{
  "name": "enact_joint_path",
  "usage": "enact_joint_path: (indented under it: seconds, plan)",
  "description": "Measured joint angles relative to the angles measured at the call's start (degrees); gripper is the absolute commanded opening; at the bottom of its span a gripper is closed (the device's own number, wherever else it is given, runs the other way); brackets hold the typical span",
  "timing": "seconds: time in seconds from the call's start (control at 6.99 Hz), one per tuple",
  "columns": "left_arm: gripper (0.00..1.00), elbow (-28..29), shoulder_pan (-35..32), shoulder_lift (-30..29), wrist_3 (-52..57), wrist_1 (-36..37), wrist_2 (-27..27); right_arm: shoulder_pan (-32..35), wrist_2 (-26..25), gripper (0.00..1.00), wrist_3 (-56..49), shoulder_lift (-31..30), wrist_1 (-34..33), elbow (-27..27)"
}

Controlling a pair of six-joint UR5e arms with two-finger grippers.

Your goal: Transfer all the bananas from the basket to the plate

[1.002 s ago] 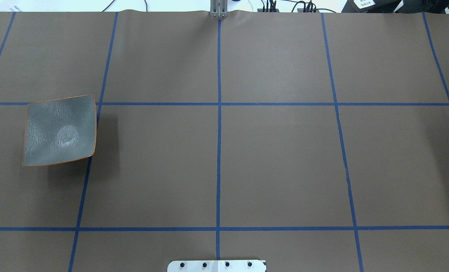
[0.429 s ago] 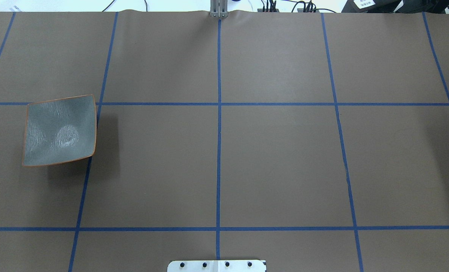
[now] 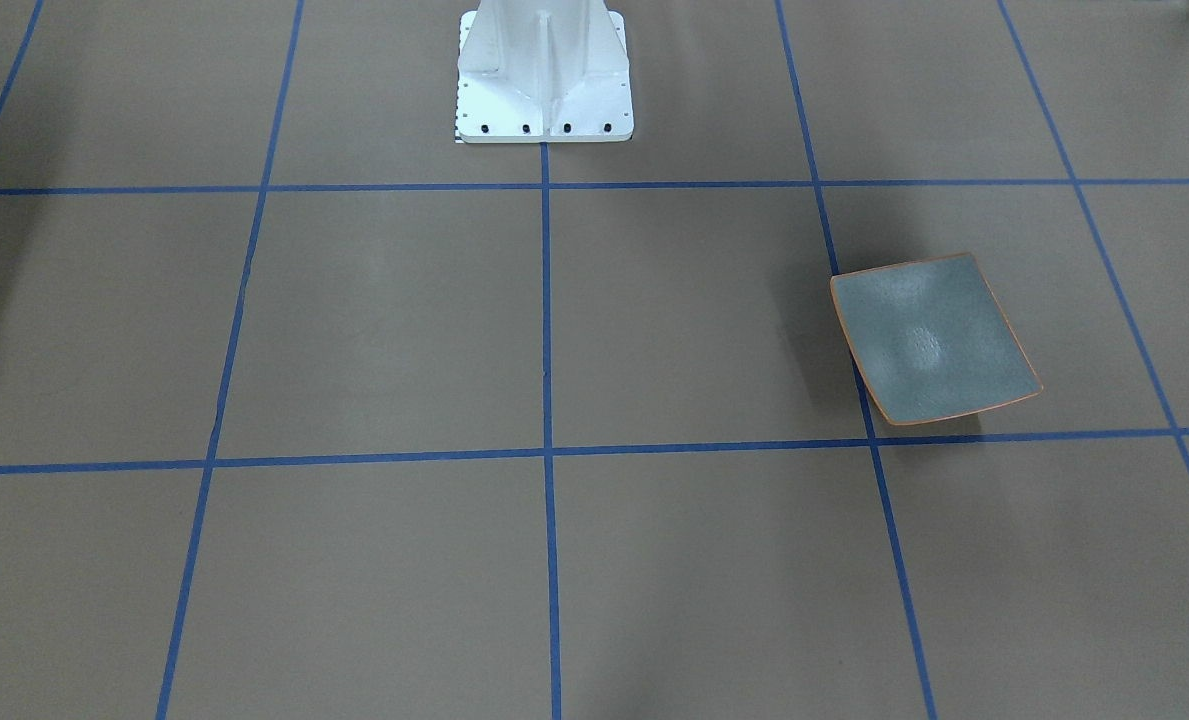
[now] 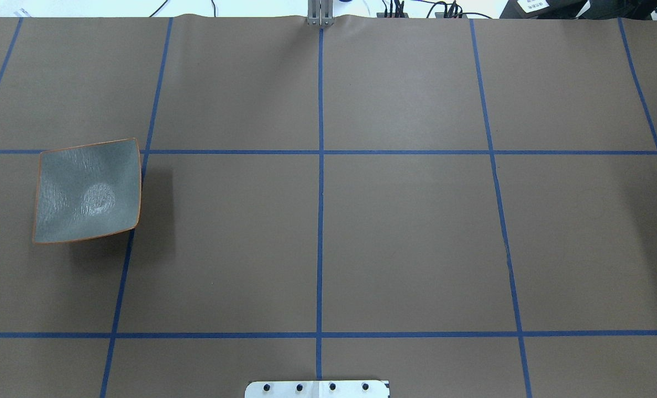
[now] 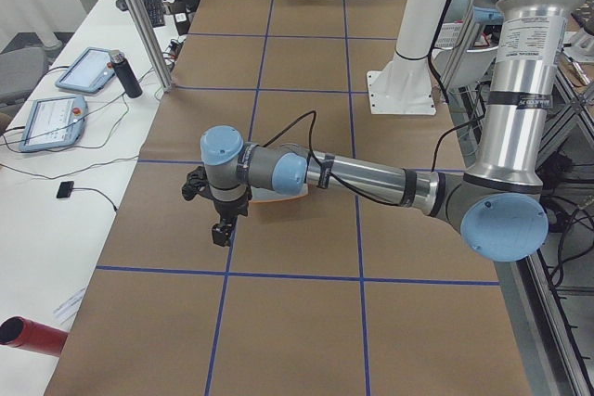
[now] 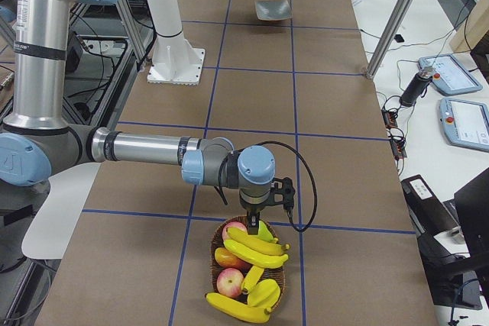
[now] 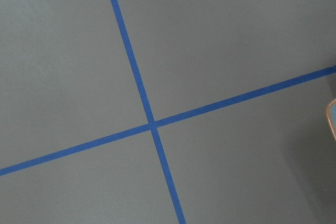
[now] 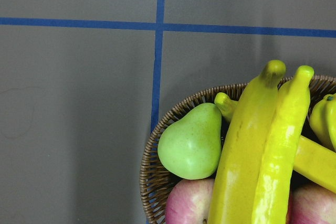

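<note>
Left fingers (image 5: 221, 231), left side view: released or clenched, cannot tell. Right fingers (image 6: 250, 217), right side view: likewise; above bananas (image 6: 256, 251). Right wrist: bananas lie in basket (image 8: 148, 182). Overhead: plate (image 4: 85, 190) bare, unchanged over last second; transfer not begun.

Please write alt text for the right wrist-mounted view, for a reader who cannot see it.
A wicker basket at the lower right holds yellow bananas, a green pear and red apples. It stands on a brown table marked with blue tape lines.
</note>
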Motion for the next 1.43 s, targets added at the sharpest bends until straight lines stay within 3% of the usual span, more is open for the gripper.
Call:
enact_joint_path:
  seconds: [1.0,1.43]
  plan:
    - [1.00,-0.5,0.2,-1.5,0.0,-0.7,0.1,0.9,-0.7,1.00,0.7,0.3,0.1,-0.8]
    - [1.00,-0.6,0.2,-1.5,0.0,-0.7,0.1,7.7,-2.8,1.00,0.9,2.3,0.3,-2.4]
